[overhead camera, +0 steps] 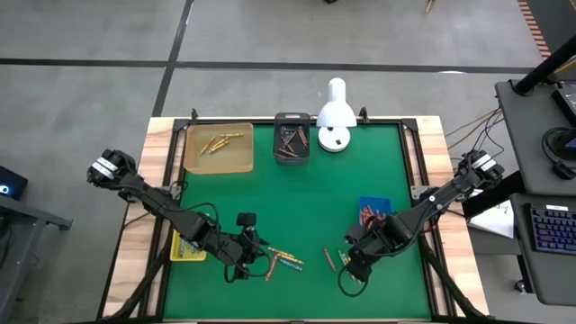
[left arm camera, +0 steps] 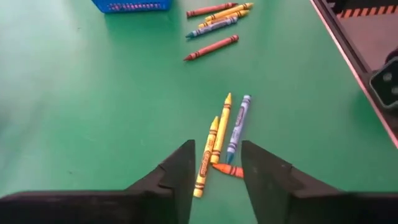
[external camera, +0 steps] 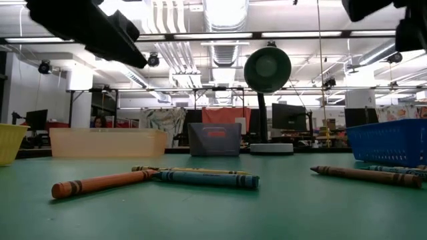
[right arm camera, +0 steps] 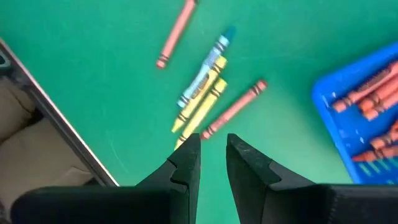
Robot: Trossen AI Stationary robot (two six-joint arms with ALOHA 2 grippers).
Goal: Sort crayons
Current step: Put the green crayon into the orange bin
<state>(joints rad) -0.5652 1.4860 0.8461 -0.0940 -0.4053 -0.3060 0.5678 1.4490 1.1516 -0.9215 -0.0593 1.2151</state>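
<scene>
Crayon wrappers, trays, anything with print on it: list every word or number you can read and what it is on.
None can be read.
Crayons under the left gripper: dark wrapper markings, too small to read.
Crayons ahead of the right gripper: print blurred.
Grey tray: a red patch, no legible text.
Keyboard beside the table: keys too small to read.

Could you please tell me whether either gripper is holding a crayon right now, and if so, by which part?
Nothing is held. The left gripper is open above loose crayons; the right gripper has an empty gap between its fingers.
</scene>
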